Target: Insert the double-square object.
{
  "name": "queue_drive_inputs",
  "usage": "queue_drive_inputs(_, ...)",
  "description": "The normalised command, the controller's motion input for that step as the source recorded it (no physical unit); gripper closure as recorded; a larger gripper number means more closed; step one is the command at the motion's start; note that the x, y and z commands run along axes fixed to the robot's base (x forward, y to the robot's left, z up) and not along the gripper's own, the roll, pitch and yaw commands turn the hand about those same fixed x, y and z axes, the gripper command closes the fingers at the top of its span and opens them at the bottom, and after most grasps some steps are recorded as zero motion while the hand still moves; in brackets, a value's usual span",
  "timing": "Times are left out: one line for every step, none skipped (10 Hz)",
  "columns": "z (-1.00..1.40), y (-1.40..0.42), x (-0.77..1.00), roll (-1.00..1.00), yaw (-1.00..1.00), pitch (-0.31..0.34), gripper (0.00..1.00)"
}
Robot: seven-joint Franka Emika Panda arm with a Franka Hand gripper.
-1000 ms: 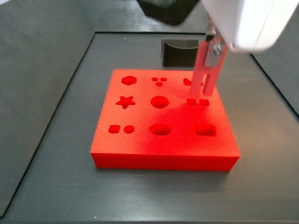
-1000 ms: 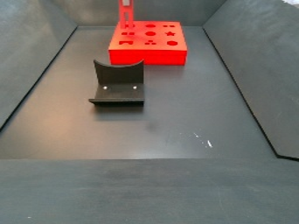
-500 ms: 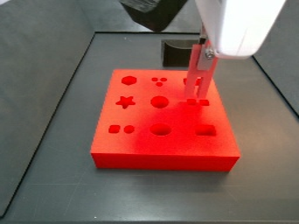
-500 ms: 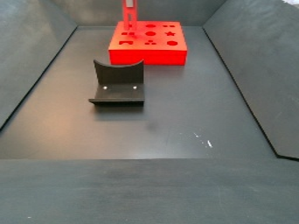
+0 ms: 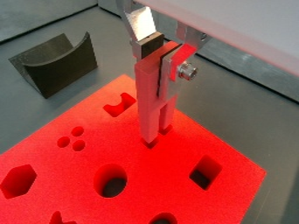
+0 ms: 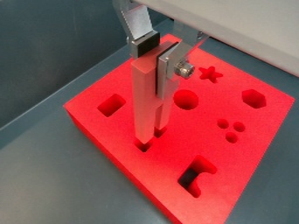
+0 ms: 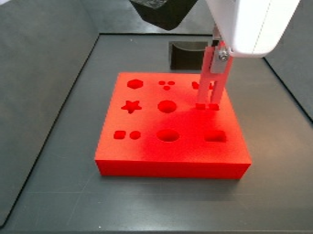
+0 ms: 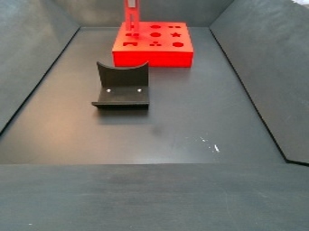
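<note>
Standing nearest on the dark worktop [image 8: 169, 126]: curved grey holder [image 8: 122, 86]. Beyond it: red block [image 7: 171, 123] with shaped holes. Over the block: gripper [image 5: 158, 63] pinching the double-square object [image 6: 145, 101] upright, lower end just above the holes.

Slim red double-square object [image 5: 152, 96] stands upright, lower end just above the block.

The gripper [image 5: 156, 66] has flat silver plate fingers [image 6: 142, 22] with dark pads and a round silver screw [image 5: 186, 72]; above sits a glossy white housing [image 7: 251, 23].
</note>
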Motion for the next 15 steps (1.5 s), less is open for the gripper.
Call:
queue_drive_inputs(-0.11,0.04,0.00,0.00,0.01,-0.026,1.00)
queue_drive_inputs(-0.17,0.00,0.01,0.00,0.07,-0.043,1.00)
queue_drive_inputs(-0.17,0.00,0.04,0.00,0.09,-0.039,1.00)
queue_drive_inputs(-0.13,-0.01,0.07,0.00,0.10,-0.043,1.00)
queue_drive_inputs(-0.18,0.00,0.00,0.00,0.13,-0.069,1.00)
queue_drive_inputs(-0.16,-0.01,0.05,0.00,0.19,-0.059,1.00)
queue_drive_inputs(-0.10,-0.05,0.11,0.00,0.23,-0.037,1.00)
queue_drive_inputs(-0.08,-0.11,0.10,0.02,0.18,-0.011,1.00)
queue_drive_inputs(-0.12,-0.18,0.02,0.06,0.13,0.000,1.00)
queue_drive_inputs(-0.14,-0.14,0.00,0.07,0.00,-0.007,1.00)
queue_drive_inputs(-0.20,0.00,0.04,0.06,0.00,0.000,1.00)
queue_drive_inputs(-0.25,0.03,0.06,0.08,0.00,0.000,1.00)
queue_drive_inputs(-0.47,0.03,0.22,0.12,-0.08,0.043,1.00)
queue_drive_inputs(-0.63,0.16,0.42,0.17,-0.24,0.109,1.00)
queue_drive_inputs(-0.67,0.28,0.52,0.09,-0.20,0.156,1.00)
